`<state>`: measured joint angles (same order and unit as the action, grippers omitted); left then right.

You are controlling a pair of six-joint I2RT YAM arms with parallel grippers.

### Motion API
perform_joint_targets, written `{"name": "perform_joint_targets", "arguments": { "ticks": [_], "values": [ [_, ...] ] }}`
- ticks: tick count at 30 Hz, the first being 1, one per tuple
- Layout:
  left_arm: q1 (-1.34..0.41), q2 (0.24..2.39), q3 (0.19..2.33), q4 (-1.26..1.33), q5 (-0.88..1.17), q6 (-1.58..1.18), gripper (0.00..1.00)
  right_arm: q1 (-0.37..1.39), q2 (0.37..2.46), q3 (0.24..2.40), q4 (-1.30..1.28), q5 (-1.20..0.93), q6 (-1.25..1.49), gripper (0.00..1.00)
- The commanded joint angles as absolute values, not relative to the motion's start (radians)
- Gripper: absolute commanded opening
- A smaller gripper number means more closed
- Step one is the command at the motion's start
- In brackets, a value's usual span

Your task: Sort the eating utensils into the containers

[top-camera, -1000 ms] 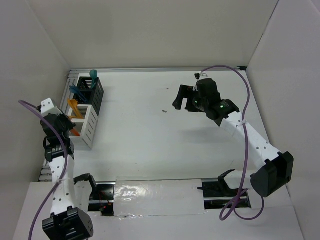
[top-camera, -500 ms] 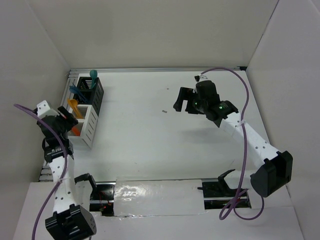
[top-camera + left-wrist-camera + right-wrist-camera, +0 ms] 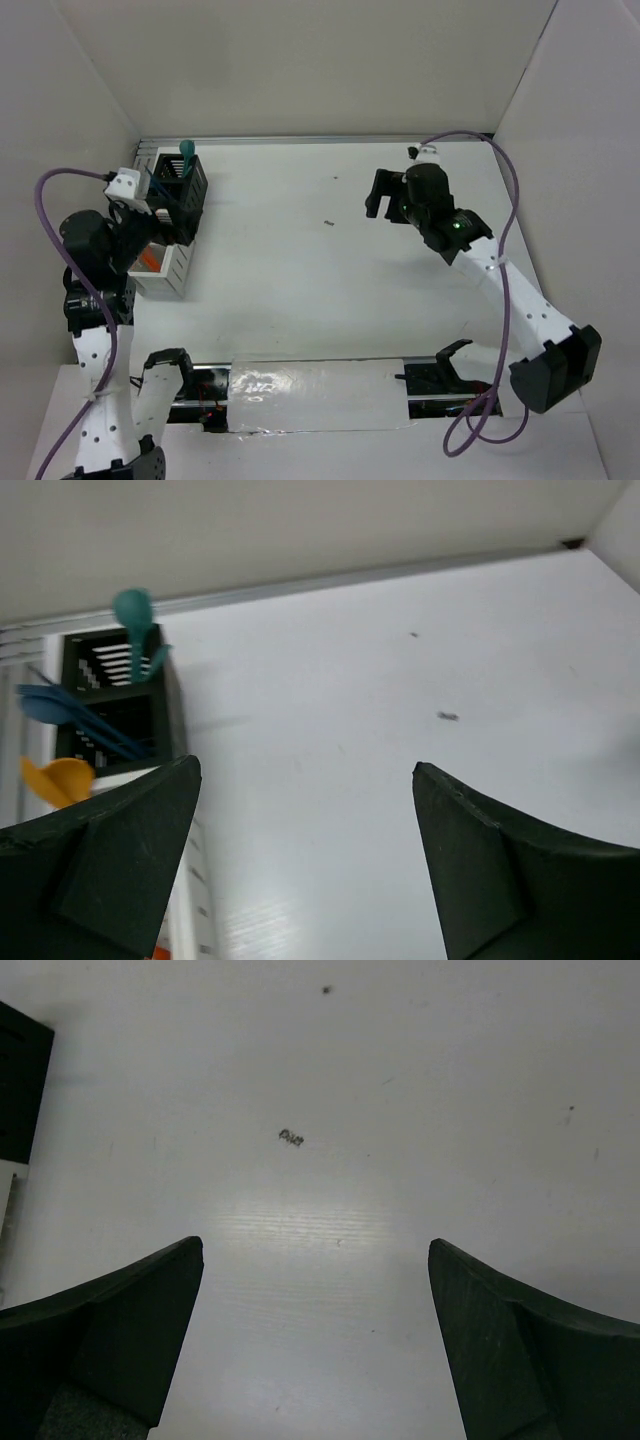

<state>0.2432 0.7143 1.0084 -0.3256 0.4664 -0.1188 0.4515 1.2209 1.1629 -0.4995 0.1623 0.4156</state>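
**White worktop, both grippers open, utensils standing in the bins**

White worktop (image 3: 300, 270) boxed in by plain white walls (image 3: 300, 60). Everything below is placed relative to the black bin.

- Right arm (image 3: 510, 290) reaches out over the worktop. The right gripper (image 3: 380, 195) is well apart from the black bin, off to its right. Jaws are apart, and the wrist view (image 3: 315, 1340) shows only bare worktop between them.
- Left arm (image 3: 90, 260) is folded up on the near-left side of the black bin. The left gripper (image 3: 165, 215) hangs just beside the bin's near edge, above the white bin. Jaws are apart with nothing in them in the wrist view (image 3: 305, 860).
- Black bin (image 3: 195, 185) sits at the far-left corner of the worktop, upright, with slotted sides.
- White bin (image 3: 165, 275) is right against the black bin on its near side, partly hidden under the left arm.
- Teal spoon (image 3: 132, 615) stands in the black bin at its far end, bowl up.
- Dark blue utensils (image 3: 70, 715) are also in the black bin, leaning left. I can't tell how many there are.
- Orange utensils (image 3: 150, 260) are in the white bin. One rounded orange end (image 3: 60, 780) shows just on the near side of the black bin.
- Small dark speck (image 3: 328, 222) lies on the worktop between the black bin and the right gripper.
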Motion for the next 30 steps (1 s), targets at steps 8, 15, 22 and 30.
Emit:
{"name": "perform_joint_targets", "arguments": {
  "ticks": [8,15,22,30],
  "values": [
    [0.109,0.485,0.884,-0.394,0.581,-0.17,1.0,0.445,0.863,0.965,-0.426,0.221,0.363,1.0],
    [0.107,0.371,0.836,-0.478,0.594,-0.201,1.0,0.446,0.64,0.815,-0.471,0.21,0.399,1.0],
    [0.106,0.272,0.815,-0.558,0.508,-0.232,1.0,0.446,0.551,0.782,-0.495,0.186,0.423,1.0],
    [0.106,0.126,0.759,-0.569,0.443,-0.219,1.0,0.445,0.483,0.739,-0.495,0.195,0.448,1.0]
  ]
}}
